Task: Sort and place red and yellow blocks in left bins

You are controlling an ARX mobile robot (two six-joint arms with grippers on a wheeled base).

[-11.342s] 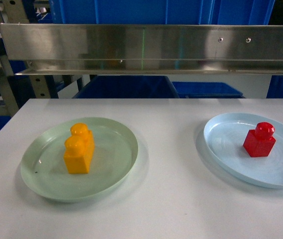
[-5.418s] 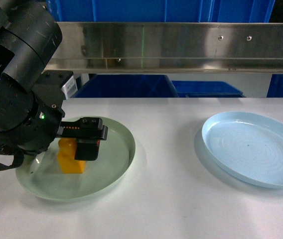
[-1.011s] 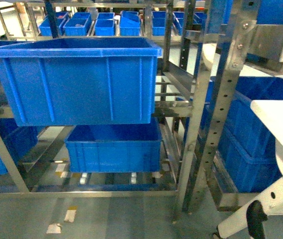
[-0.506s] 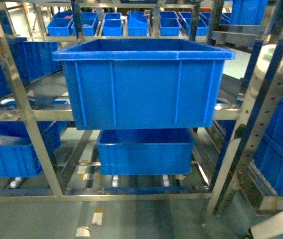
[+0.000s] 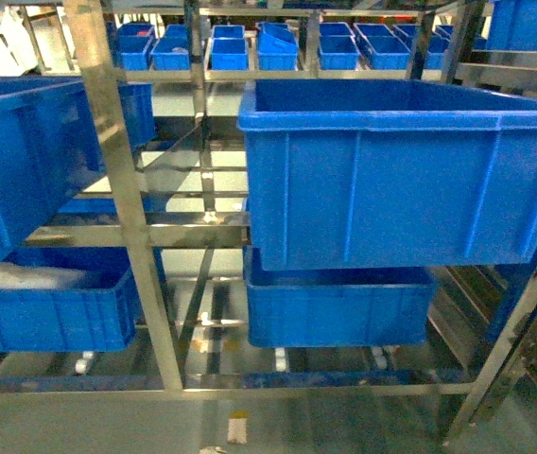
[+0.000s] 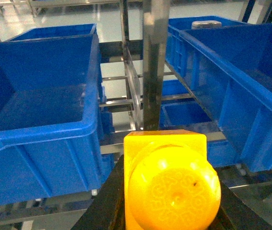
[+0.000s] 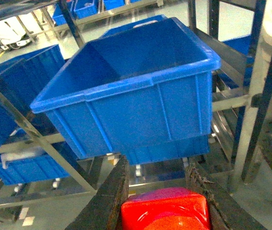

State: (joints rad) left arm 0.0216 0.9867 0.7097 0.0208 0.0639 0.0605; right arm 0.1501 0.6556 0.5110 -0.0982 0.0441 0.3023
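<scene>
Head view: no arm or gripper visible. Large blue crate (image 5: pixel 406 175) on the steel rack (image 5: pixel 122 203) at 2 o'clock, deep and rectangular, thick rolled rim, smooth ribbed walls, matte plastic. Lower blue crate (image 5: pixel 339 303) directly beneath it at 5 o'clock. Left crate (image 5: pixel 18 161) cut off at 9 o'clock, with a shallower low bin (image 5: pixel 46 307) below at 8 o'clock holding something pale and wrapped. Row of small blue bins (image 5: pixel 250 47) on a far shelf at 12 o'clock. Rack uprights of brushed, perforated steel; glossy pale floor below.

Left wrist view: left gripper (image 6: pixel 167 191) reaching level toward the rack, black fingers (image 6: pixel 107 199) clamped on either side of the yellow brick (image 6: pixel 167 179) at 6 o'clock. Brick glossy orange-yellow, square body, round domed stud facing the camera. Steel post (image 6: pixel 154 62) straight behind at 12 o'clock. Open blue crate at 9 o'clock (image 6: pixel 40 110) and another at 3 o'clock (image 6: pixel 243 91), both smooth-walled with thick rims; brick not over either, held in front of the post between them.

Right wrist view: right gripper (image 7: pixel 162 201) tilted down and forward, dark worn fingers (image 7: pixel 109 199) closed on the red block (image 7: pixel 167 211) at 6 o'clock, only its glossy top in frame. Tilted blue crate (image 7: pixel 136 91) ahead at 12 o'clock, deep, open-topped; block well short of it.
</scene>
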